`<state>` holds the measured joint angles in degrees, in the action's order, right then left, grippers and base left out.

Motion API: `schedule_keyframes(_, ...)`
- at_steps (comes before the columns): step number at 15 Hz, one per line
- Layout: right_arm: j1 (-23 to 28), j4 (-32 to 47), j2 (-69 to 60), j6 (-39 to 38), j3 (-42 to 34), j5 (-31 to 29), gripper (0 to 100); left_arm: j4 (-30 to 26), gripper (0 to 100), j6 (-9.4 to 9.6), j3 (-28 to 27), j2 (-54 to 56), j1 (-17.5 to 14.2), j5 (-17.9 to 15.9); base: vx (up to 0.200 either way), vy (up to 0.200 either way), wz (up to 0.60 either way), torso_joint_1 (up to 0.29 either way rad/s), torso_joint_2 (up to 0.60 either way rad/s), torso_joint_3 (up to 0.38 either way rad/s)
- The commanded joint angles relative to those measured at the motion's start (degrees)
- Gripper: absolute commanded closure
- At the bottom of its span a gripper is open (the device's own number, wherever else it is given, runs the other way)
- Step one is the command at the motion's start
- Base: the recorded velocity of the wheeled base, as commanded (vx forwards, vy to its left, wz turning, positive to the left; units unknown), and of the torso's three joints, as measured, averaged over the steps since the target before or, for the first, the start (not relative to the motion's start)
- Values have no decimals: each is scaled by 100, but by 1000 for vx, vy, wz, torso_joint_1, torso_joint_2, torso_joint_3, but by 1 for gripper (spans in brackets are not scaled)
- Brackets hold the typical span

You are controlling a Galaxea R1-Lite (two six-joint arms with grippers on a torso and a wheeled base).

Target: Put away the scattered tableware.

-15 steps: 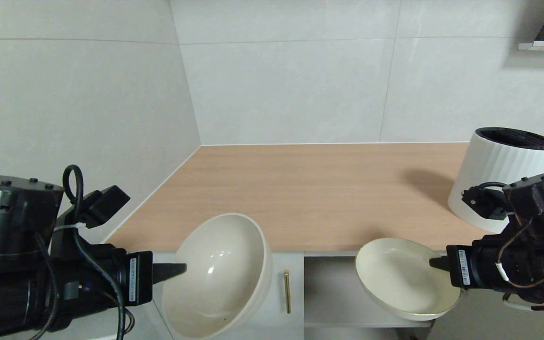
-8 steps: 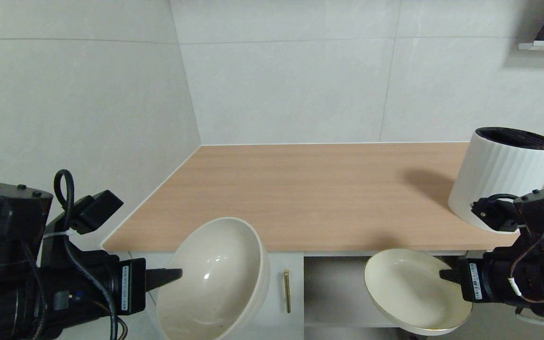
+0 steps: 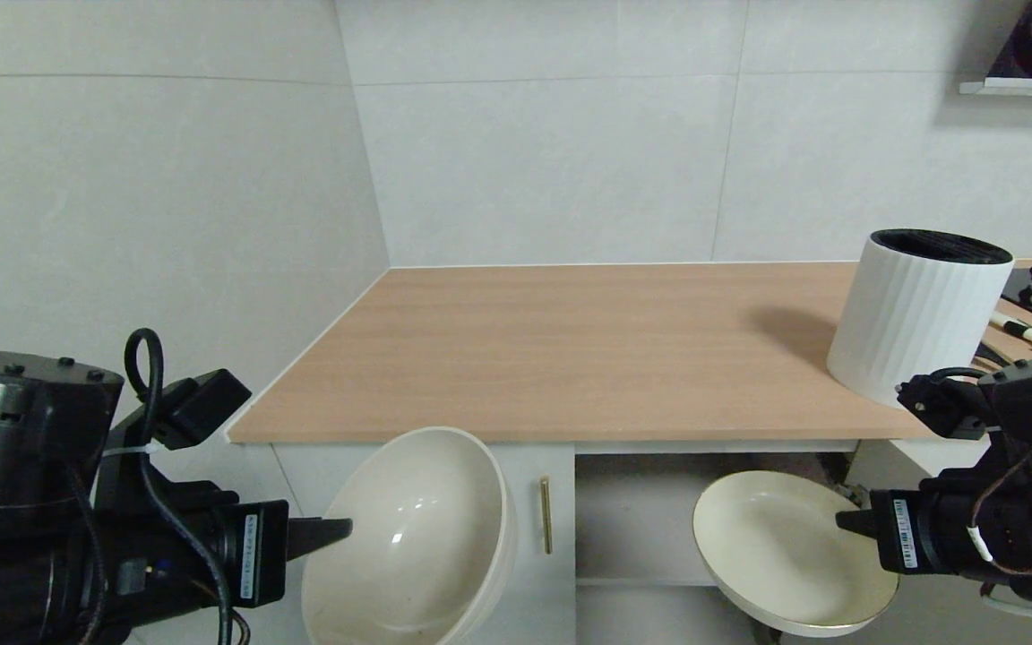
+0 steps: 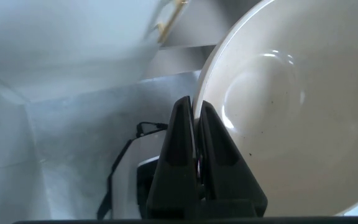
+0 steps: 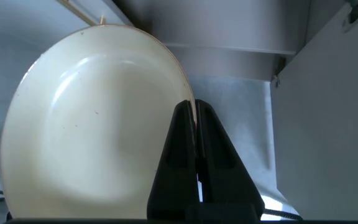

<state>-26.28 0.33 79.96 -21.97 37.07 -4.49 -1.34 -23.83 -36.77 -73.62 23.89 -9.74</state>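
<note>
The plate (image 3: 789,551) hangs below the worktop's (image 3: 570,349) front edge, directly before the open cupboard bay (image 3: 632,528). Its face is tipped up towards me. My right claw (image 3: 843,521) has it by the rim on its right side, so the dish runs out from the claw towards my left. The bowl (image 3: 408,537) hangs at about the same height in front of the closed door (image 3: 525,484), just left of the brass handle (image 3: 545,527). My left claw (image 3: 337,528) grips its left rim, and the bowl extends to the right of that claw.

What the put-away turns on, as I judge it, is that the bay lies beyond the plate. The right arm is the nearer one, while the bowl would have to slide rightwards past the handle first.

From the head I see only one fingertip on each rim. The left wrist view shows the left claw (image 4: 196,124) closed to a thin slit with the bowl's (image 4: 291,106) edge pinched between the fingers. The right wrist view shows the right claw (image 5: 194,124) nipping the plate (image 5: 98,124) likewise, with a grey shelf (image 5: 229,56) beyond. A white ribbed canister (image 3: 919,313) stands on the worktop, well apart from both dishes.
</note>
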Motion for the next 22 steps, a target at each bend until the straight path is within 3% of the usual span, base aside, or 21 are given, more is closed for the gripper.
schedule_keyframes(1, 0, 2, 37, -1, 2, 0, 100, 2, 100, 1, 12, -47, 1, -2, 0, 0, 0, 0, 0, 0)
schedule_keyframes(10, 0, 2, 46, 8, -42, 0, 100, 2, 100, 1, 12, -74, 19, -28, 0, 0, 0, -7, 20, 12)
schedule_keyframes(22, -8, 2, 55, 8, -60, 0, 100, 2, 100, 1, 47, -144, 19, -37, 0, 0, 0, -176, 452, 270)
